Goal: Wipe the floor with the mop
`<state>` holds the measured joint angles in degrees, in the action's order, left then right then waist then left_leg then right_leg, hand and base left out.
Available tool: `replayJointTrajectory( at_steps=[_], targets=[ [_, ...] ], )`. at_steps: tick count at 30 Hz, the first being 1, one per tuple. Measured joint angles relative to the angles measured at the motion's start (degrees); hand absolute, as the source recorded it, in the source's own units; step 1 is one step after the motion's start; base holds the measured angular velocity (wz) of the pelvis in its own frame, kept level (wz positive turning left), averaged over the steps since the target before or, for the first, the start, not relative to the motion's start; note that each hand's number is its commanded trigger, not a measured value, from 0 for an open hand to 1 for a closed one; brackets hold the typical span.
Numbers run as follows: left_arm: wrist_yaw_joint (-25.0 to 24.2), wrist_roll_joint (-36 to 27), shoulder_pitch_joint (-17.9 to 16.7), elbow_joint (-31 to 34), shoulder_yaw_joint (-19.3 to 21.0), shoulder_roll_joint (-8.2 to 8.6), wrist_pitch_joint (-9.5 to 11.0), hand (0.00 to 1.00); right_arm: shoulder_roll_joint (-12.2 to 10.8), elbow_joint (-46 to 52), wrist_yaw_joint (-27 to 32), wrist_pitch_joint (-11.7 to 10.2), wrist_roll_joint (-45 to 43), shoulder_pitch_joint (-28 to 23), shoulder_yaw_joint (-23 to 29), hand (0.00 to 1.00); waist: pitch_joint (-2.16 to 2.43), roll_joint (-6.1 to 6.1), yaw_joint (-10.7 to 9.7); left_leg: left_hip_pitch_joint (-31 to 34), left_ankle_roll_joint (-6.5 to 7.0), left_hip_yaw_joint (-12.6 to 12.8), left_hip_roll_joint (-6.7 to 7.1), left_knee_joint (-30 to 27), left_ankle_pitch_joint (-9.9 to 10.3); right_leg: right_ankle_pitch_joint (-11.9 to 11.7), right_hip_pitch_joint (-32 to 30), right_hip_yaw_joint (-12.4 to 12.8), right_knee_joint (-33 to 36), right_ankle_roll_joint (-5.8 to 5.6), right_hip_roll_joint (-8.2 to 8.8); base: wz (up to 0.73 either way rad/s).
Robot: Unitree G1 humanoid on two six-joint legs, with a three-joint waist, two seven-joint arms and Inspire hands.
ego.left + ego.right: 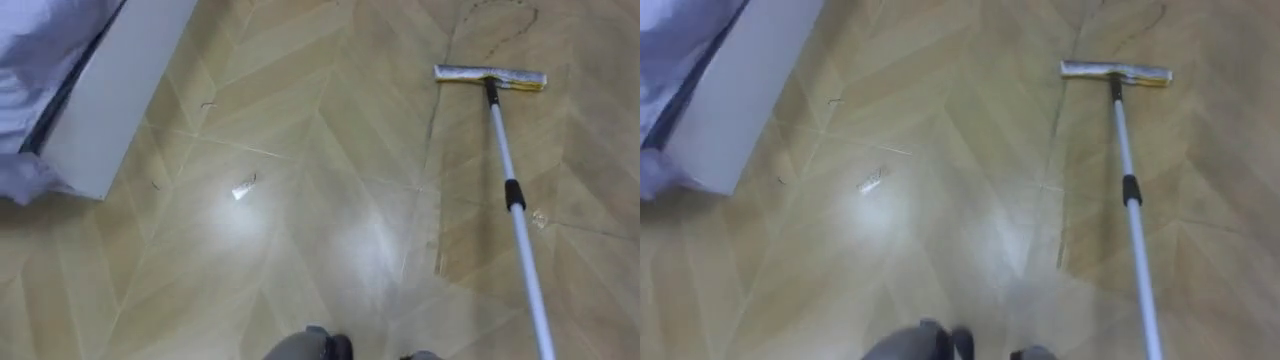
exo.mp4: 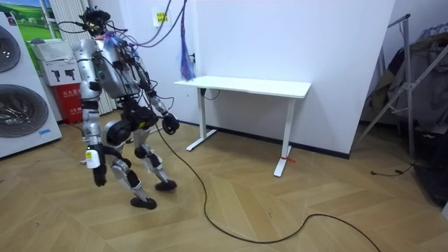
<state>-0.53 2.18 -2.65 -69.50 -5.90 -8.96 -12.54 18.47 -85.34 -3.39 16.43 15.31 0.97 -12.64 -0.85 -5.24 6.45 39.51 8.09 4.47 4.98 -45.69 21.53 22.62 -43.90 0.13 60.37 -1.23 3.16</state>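
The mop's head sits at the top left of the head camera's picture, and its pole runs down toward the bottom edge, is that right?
Not quite. In the left eye view the mop's head sits at the top right, not the top left. Its pole does run down toward the bottom edge.

One mop (image 1: 514, 195), one white table (image 2: 245, 86), two stacked washing machines (image 2: 21, 105).

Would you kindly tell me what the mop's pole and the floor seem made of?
Mop pole: probably white-coated metal tubing, smooth, with a black collar like a telescopic joint. Floor: glossy wood-look laminate or vinyl; herringbone planks mirror the light.
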Motion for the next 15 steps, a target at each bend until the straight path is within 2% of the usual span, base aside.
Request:
replayJointTrajectory(
  at_steps=[2,3,4,5,8,9,10,12,13,14,15],
  targets=[
    [0.21,-0.04,-0.09,0.0,0.05,0.26,-0.01,0.0,-1.94,0.0,0.68,0.0,0.0,-1.61,-0.02,1.0,0.01,0.01,-0.33,-0.31,-0.18,-0.56,0.69,0.01,0.63,-1.08,-2.76,-0.06,-8.41,0.36,-0.08,-0.38],
    [0.73,-0.14,-0.22,-0.03,0.11,0.37,-0.11,0.0,-3.22,0.0,0.81,0.02,0.0,-2.45,0.22,1.0,0.09,0.16,-0.73,-0.34,-0.53,-0.58,1.06,-1.04,1.94,-5.31,-3.69,-0.35,-11.8,1.08,-0.09,-0.08],
    [1.27,-0.14,-0.55,-0.11,0.17,1.04,-0.19,0.0,-3.76,0.01,0.76,0.45,0.0,-2.88,0.58,1.0,0.13,-0.38,-1.34,-0.32,-0.96,-1.23,0.74,-2.74,3.33,-5.2,-3.22,-1.41,-10.92,2.28,-0.11,-0.04],
    [1.24,-0.18,-0.7,-0.12,0.02,1.21,-0.2,0.0,-3.89,0.03,0.74,0.88,-0.02,-2.68,0.56,1.0,0.32,-0.76,-1.42,-0.4,-1.28,-1.42,0.62,-3.3,3.76,-4.84,-2.97,-2.13,-10.6,2.72,-0.01,0.0],
    [1.27,-0.68,-0.69,-0.08,0.03,1.28,-0.2,0.0,-3.87,-0.07,0.82,1.87,-0.21,-0.17,0.97,1.0,0.05,-0.19,-1.6,-1.31,-2.04,-1.81,0.57,-5.63,5.7,-2.1,-2.15,-3.11,-7.58,3.5,0.36,0.07],
    [1.29,-0.79,-0.69,-0.08,0.03,0.99,-0.23,0.0,-3.52,-0.38,0.85,2.22,-0.17,1.44,0.97,1.0,-0.1,0.57,-1.49,-1.83,-2.18,-1.8,0.68,-6.44,7.11,-0.23,-2.13,-3.15,-5.75,4.15,0.46,0.17],
    [1.3,-0.91,-0.71,-0.05,0.04,0.62,-0.35,0.0,-2.86,-0.51,0.81,2.36,-0.16,3.65,0.87,1.0,-0.27,1.12,-1.41,-1.9,-2.54,-1.81,0.63,-7.83,7.98,1.02,-2.13,-3.03,-4.07,4.24,0.76,0.15],
    [1.46,-1.65,-0.85,-0.05,0.02,-0.13,-0.76,0.0,-1.48,-0.96,0.85,2.25,-0.25,7.48,0.97,1.0,-0.26,2.2,-1.33,-1.8,-3.19,-1.77,0.42,-9.4,8.66,3.02,-2.06,-3.12,-2.25,4.17,0.72,0.19],
    [1.59,-2.13,-1.03,0.2,-0.03,-0.72,-0.93,0.0,-0.41,-0.95,0.87,1.87,-0.16,9.86,0.97,1.0,-0.11,2.78,-1.28,-0.88,-4.15,-1.0,-0.42,-11.82,8.26,3.91,-2.05,-2.99,-1.72,4.48,0.01,0.26],
    [1.63,-2.62,-1.19,0.42,-0.07,-1.17,-0.93,0.0,0.06,-0.85,0.94,1.71,-0.16,11.0,0.9,1.0,-0.17,3.07,-1.28,0.41,-5.84,-0.59,-0.88,-14.24,7.25,4.0,-1.98,-2.73,-1.45,4.67,-0.49,0.33],
    [1.6,-2.62,-1.58,0.73,-0.06,-1.94,-0.94,0.0,0.82,-0.62,1.08,1.23,-0.15,12.79,0.86,1.0,-0.45,3.57,-1.06,3.87,-7.48,-0.2,-1.76,-19.52,4.28,4.16,-1.48,-1.8,-1.35,5.31,-2.16,0.45]
  ],
)
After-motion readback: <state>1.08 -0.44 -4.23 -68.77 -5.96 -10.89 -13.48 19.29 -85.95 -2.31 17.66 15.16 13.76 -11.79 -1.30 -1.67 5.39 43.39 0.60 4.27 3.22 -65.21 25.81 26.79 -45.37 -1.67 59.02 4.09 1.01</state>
